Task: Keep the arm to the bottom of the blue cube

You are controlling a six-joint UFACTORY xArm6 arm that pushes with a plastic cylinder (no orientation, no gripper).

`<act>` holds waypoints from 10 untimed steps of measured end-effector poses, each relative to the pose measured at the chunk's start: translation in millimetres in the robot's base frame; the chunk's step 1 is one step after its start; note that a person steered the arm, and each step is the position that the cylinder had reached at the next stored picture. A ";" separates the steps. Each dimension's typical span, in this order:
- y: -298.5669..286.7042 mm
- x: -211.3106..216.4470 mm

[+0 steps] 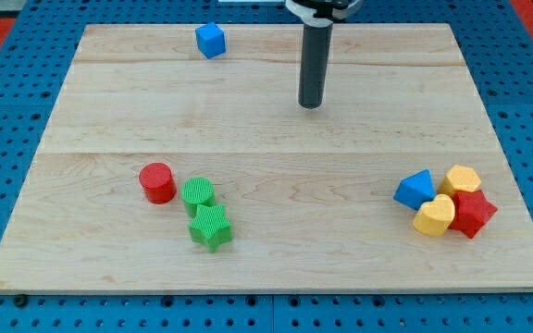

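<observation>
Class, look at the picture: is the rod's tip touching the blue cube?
Apart. The camera view shows bare wood between my tip and the blue cube, which sits toward the view's top left of it.

Obstacles, as I read them from my seat:

- blue cube (210, 40), alone at 11 o'clock on the wooden board (266, 139), near its top edge.
- my tip (311, 104), at 12 o'clock, well apart from the cube; open wood lies between them.
- red cylinder (157, 182), green cylinder (198, 193) and green star (211, 228), packed at 7 o'clock.
- blue block (415, 190), yellow hexagon (462, 178), yellow heart (434, 216) and red star (473, 214), touching, at 4 o'clock.

The centre band between both clusters is passable.
</observation>
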State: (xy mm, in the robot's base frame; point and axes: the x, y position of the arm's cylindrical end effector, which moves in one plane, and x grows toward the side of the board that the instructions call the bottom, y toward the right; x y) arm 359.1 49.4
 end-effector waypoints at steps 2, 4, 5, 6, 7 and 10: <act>-28.7 0.0; -53.1 0.0; -65.6 0.0; -82.5 0.0; -97.8 0.0; -140.1 -14.4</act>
State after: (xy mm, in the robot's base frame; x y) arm 344.7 -90.7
